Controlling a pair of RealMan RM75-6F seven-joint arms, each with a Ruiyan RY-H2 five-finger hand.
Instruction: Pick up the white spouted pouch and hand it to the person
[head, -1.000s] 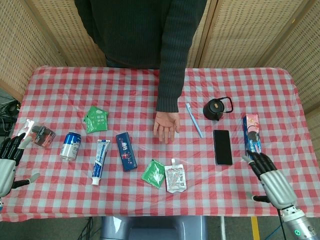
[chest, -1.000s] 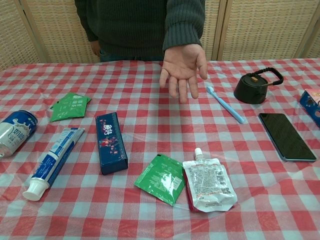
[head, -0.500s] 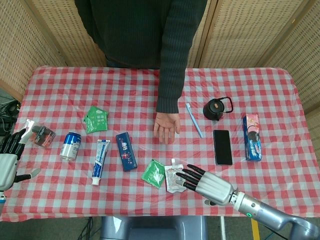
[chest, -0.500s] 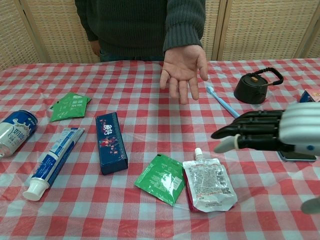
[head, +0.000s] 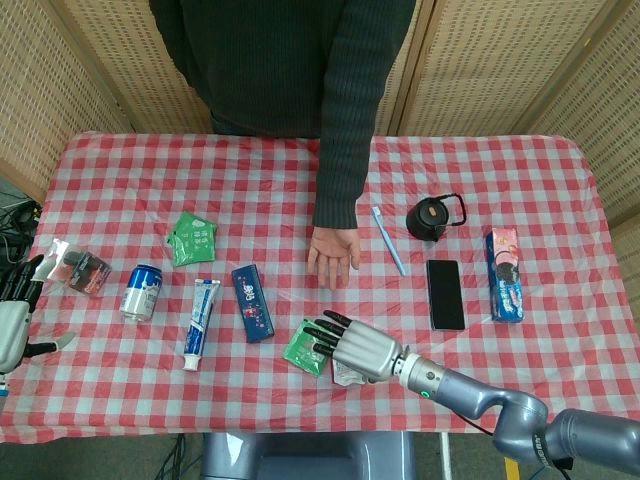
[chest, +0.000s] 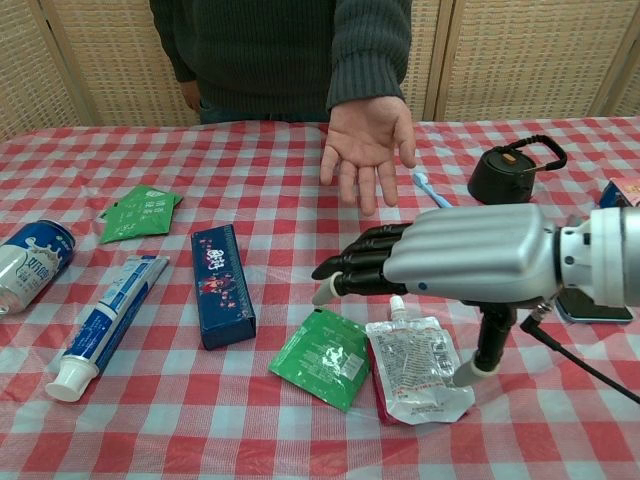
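Observation:
The white spouted pouch (chest: 415, 370) lies flat near the table's front edge, spout pointing away from me. In the head view only its lower corner (head: 346, 376) shows under my right hand (head: 350, 346). That right hand (chest: 450, 255) hovers just above the pouch, fingers stretched out to the left and holding nothing, thumb hanging down by the pouch's right edge. My left hand (head: 12, 312) is at the far left table edge, fingers apart and empty. The person's hand (head: 332, 255) (chest: 368, 150) waits palm up over the table's middle.
A green sachet (chest: 322, 357) touches the pouch's left side. To the left lie a blue box (chest: 222, 285), a toothpaste tube (chest: 105, 325), a can (chest: 30, 262) and another green sachet (chest: 140, 212). On the right are a toothbrush (head: 388, 240), a black kettle (head: 432, 217), a phone (head: 445, 293) and a cookie box (head: 504, 273).
My right hand has swept left from the table's front right corner to above the pouch. My left hand has moved slightly forward. The pouch has not moved.

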